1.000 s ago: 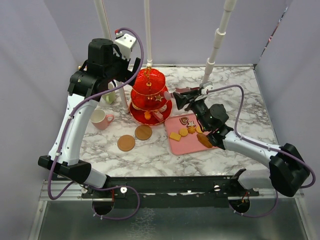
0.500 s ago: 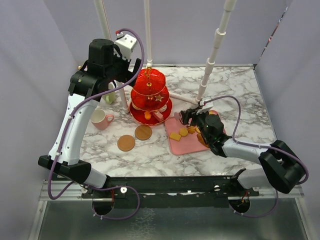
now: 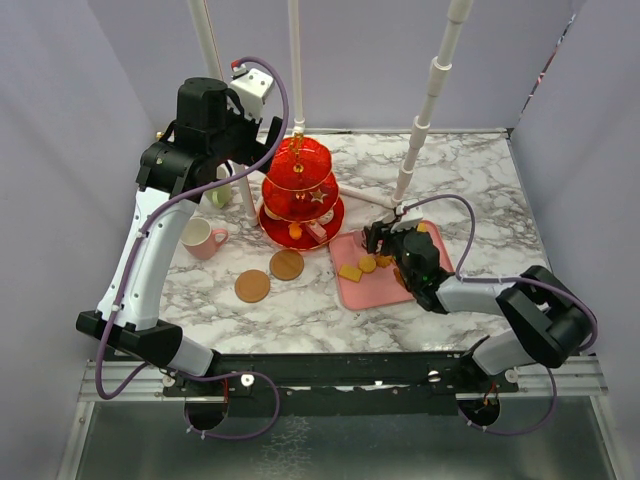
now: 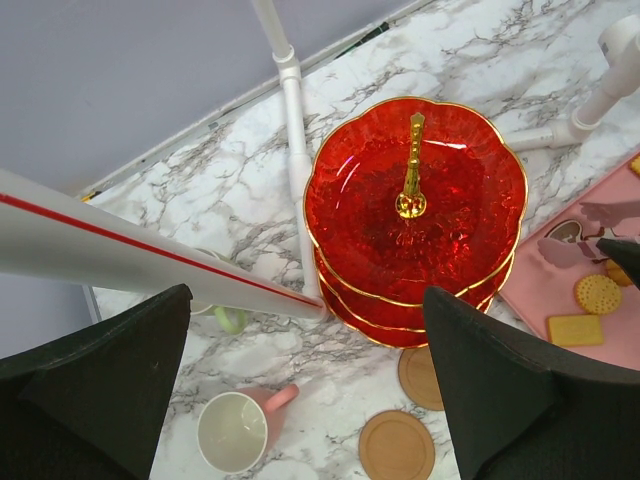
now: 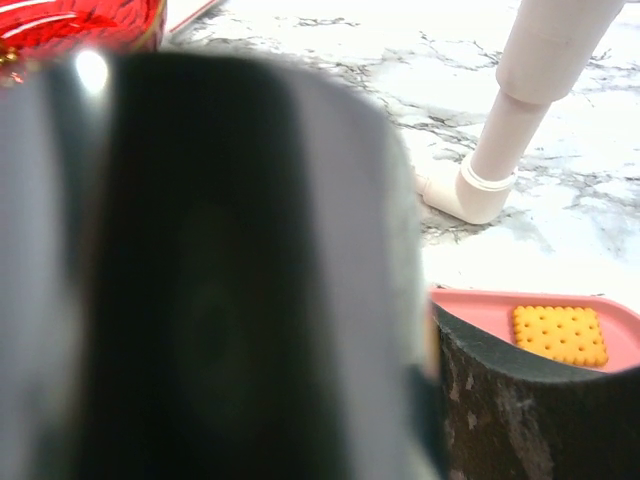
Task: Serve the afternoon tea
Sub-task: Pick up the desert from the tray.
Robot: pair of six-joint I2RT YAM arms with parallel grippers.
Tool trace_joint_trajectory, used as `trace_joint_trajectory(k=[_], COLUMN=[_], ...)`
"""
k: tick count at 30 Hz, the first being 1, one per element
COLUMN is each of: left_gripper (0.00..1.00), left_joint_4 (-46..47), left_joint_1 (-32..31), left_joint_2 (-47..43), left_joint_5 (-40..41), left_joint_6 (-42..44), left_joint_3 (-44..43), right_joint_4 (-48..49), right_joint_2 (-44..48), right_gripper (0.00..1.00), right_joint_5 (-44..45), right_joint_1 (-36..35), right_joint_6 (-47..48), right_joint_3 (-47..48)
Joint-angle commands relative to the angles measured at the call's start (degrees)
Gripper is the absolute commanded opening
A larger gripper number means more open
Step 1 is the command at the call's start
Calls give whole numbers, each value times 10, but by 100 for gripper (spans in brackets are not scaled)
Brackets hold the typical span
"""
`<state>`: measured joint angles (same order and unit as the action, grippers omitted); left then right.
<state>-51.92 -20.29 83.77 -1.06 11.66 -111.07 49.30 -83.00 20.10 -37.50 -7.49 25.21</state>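
Tiers of translucent red, gold-rimmed scalloped stand (image 4: 450, 220) gleam; left gripper (image 4: 305, 292) beside it gapes wide; right gripper (image 3: 372, 238) mostly open.

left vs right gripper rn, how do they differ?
Left gripper hangs high above the red stand, jaws wide and empty; right gripper sits low over the pink tray, by the cookies. Left's opening is plain; right's is mostly open, but whether it is as wide cannot be told. Both are black.

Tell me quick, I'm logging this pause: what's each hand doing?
Left hand: open, empty, above the red stand.
Right hand: low over the pink tray; mostly open; cannot tell if moving.
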Motion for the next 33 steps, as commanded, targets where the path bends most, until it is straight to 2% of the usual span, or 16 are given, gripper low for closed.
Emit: trace_joint_trajectory(k=[1, 7, 15, 18, 24, 33], left_gripper=[99, 99, 99, 99, 99, 99], left_joint_4=[4, 4, 4, 4, 4, 4], left_joint_1=[3, 3, 3, 3, 3, 3], left_joint_2=[-11, -10, -4, -1, 3, 3], left_joint_5=[-12, -6, -7, -8, -12, -13], left_joint_6=[2, 5, 5, 5, 2, 1], left_joint_3=[-1, -6, -15, -20, -20, -18], right_joint_4=[43, 55, 54, 48, 39, -15], right_joint_2=[-24, -44, -49, -40, 10, 94], right_gripper=[71, 69, 57, 53, 45, 44], right_joint_5=[19, -4, -70, -67, -75, -117], right_joint_1=[10, 15, 15, 15, 15, 9], right_joint_6=[-2, -7, -2, -2, 1, -2], right_joint_3=[-2, 2, -7, -17, -18, 33])
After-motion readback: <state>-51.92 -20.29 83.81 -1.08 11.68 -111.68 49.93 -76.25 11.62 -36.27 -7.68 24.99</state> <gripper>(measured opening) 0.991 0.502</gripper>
